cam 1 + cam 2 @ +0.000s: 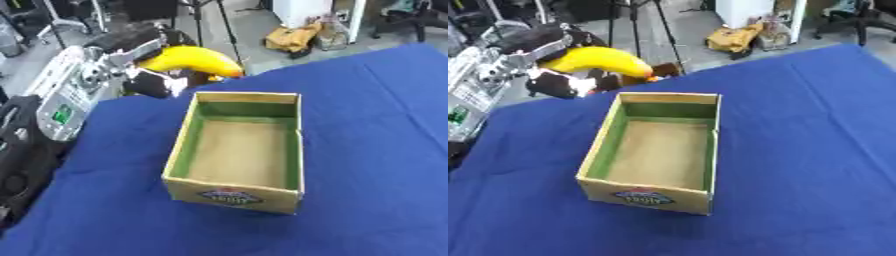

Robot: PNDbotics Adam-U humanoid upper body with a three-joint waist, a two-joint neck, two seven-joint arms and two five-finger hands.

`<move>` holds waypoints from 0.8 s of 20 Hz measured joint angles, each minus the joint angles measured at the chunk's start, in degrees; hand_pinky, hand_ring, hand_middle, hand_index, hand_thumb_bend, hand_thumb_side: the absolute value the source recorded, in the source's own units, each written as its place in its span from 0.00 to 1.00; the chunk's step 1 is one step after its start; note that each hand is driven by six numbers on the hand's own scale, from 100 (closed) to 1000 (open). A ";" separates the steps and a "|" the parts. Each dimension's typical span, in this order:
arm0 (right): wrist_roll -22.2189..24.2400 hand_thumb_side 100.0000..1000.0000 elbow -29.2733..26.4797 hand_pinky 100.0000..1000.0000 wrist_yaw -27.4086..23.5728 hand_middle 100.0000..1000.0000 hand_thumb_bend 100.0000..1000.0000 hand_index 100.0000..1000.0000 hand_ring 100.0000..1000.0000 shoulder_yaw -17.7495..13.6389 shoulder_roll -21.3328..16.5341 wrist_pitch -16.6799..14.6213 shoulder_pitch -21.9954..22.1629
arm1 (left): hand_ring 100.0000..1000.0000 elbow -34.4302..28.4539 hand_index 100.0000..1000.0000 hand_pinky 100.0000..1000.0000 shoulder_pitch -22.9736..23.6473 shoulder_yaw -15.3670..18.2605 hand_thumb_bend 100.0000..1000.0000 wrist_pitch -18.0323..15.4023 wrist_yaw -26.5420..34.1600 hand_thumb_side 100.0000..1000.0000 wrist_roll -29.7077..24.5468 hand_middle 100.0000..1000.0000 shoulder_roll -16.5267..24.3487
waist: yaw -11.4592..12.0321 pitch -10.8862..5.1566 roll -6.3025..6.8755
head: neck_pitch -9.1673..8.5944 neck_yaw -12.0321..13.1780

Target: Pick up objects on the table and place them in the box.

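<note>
Nearest, an open cardboard box [236,150] standing upright on the blue tablecloth [376,150], roughly in the middle of the cloth, with green inner walls, a bare brown floor and a printed label on the near outer face. Nothing lying inside the box. Beyond the far left corner of the box, lifted clear of the cloth, a yellow banana [192,60], curved, its tip pointing toward the box's far wall. Around the banana's left end, the left hand [144,52], black with silver parts, fingers curled round the fruit from above and below. Left of the box, past the edge of the cloth, the arm's silver and black casing with a small green display. Farther off behind the box, grey floor with a yellowish bundle
</note>
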 measured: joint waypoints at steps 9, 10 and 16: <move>0.07 1.00 0.00 0.70 -0.01 0.76 0.00 0.90 0.84 0.33 0.33 -0.07 -1.01 | 0.28 3.01 0.66 0.02 1.34 -0.71 0.00 1.62 2.71 0.29 3.22 0.46 -5.04 | -1.42 0.78 0.04 | -0.03 -0.22; 0.10 1.00 0.00 0.70 -0.01 0.76 0.00 0.90 0.84 0.33 0.43 -0.10 -1.04 | 0.28 3.47 0.66 0.02 1.36 -0.82 0.00 1.67 2.71 0.29 3.65 0.46 -5.58 | -1.47 0.83 0.06 | -0.04 -0.22; 0.13 1.00 0.00 0.70 -0.02 0.76 0.00 0.90 0.84 0.34 0.52 -0.13 -1.09 | 0.29 5.40 0.65 0.03 1.77 -1.12 0.00 1.97 -0.81 0.29 6.37 0.46 -8.33 | -1.56 1.08 0.15 | -0.50 -0.10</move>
